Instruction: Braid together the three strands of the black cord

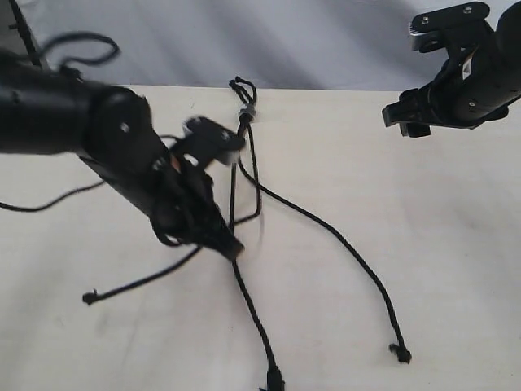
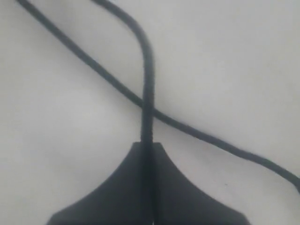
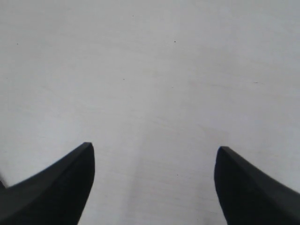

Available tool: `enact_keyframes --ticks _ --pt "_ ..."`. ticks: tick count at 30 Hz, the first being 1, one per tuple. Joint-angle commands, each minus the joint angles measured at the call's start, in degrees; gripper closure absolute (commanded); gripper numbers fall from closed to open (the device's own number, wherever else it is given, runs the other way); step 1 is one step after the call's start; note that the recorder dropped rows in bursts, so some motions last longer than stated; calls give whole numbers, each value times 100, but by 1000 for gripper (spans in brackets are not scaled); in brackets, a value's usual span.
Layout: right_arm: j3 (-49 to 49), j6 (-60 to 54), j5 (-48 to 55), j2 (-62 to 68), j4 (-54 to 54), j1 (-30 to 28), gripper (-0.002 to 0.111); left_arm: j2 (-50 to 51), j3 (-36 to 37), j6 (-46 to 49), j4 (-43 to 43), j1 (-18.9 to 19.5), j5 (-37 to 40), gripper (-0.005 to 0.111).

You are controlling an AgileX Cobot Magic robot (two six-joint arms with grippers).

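- Barely begun, by the look of it: no plaited length anywhere on the black cord (image 1: 244,163), only loose runs fanning out across the table (image 1: 440,244) from the grey band (image 1: 248,112) near its far edge.
- Three strands (image 1: 326,232) all splayed: right strand (image 1: 366,277) trailing off to a knotted tip, middle strand (image 1: 259,330) running down toward the near edge, left strand (image 1: 138,283) angling out to the left. Tips well apart.
- Left gripper (image 1: 230,247): raised clear of the table in the middle of the fan, pinched tight on the held strand (image 2: 148,84) (which of the three, hard to say from the exterior view, with the arm over the spot).
- Crossing strand (image 2: 93,65): slanting below the held strand just ahead of the fingertips, not touching it there.
- Right gripper (image 3: 154,152): wide open with nothing between the jaws, only bare table below, well away from the cord at the far right.
- Done so far, at most: one crossing being set up.
- Left to do, as a judgement: practically the whole braid, outer strands passed over the middle in turn, from the band down to the tips.
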Motion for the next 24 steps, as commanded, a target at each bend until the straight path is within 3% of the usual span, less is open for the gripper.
enact_keyframes --ticks 1,10,20,24 --pt "19 21 -49 -57 -11 -25 40 -400 96 -107 114 789 -9 106" --pt "19 21 -59 -57 -11 -14 40 -209 552 -107 101 2023 -333 106" --pt "19 -6 -9 -57 489 42 40 257 830 -119 -39 2147 -1030 106" --pt "19 -809 132 -57 1381 408 40 458 830 -119 -109 2147 -1043 92"
